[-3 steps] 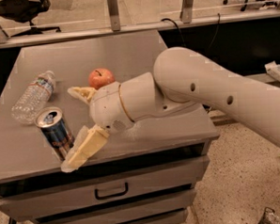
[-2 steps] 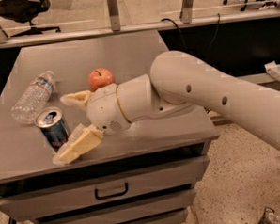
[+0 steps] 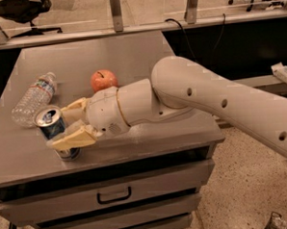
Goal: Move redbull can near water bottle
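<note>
The step in hand is the grasp. The gripper is low over the front of the bench, and the redbull can stands between its two fingers, a little tilted. One finger passes behind the can, and the other lies across the front of its body. They are drawing in toward the can's width. Whether they are clamped on it yet, and how firmly, cannot be read.

The water bottle lies on its side just beyond the fingertips, on the far side of the can and already close to it. An apple sits farther back, beside the gripper's wrist.

The next move probably calls for only a small lift or slide straight ahead of the fingertips. It should stop short of the bottle, which could roll if bumped.

Against the frame from a moment ago, the can is in much the same spot. The fingers have pushed further along it and the gap between them has narrowed from wide open to partly closed.
</note>
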Robot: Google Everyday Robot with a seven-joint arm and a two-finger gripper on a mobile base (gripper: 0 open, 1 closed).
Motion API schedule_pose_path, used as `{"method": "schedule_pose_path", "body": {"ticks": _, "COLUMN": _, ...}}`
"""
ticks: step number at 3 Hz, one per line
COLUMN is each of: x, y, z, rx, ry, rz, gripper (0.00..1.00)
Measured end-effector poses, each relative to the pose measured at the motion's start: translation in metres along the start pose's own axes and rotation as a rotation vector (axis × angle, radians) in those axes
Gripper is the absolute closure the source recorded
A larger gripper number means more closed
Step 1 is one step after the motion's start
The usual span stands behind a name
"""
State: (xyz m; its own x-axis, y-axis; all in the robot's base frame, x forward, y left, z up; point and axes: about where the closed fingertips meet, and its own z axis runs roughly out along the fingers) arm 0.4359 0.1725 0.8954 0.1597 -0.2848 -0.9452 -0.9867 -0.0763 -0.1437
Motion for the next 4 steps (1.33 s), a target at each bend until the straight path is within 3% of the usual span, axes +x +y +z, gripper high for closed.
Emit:
{"method": "schedule_pose_path", "body": {"ticks": 1, "x": 0.001, "y": -0.002, "z": 0.003, "rx": -0.002, "ry": -0.011, "rz": 0.008, "gripper": 0.88}}
{"method": "schedule_pose_path", "body": {"ticks": 2, "x": 0.0, "y": 0.0, "z": 0.004, "rx": -0.005, "ry": -0.011, "rz": 0.005, "gripper": 1.0}}
{"method": "schedule_pose_path", "body": {"ticks": 3, "x": 0.0, "y": 0.0, "z": 0.004, "rx": -0.005, "ry": -0.011, "rz": 0.005, "gripper": 1.0}}
{"method": "schedule_pose_path", "body": {"ticks": 4, "x": 0.01, "y": -0.019, "z": -0.001, "rx": 0.015, "ry": 0.011, "rz": 0.021, "gripper": 1.0}}
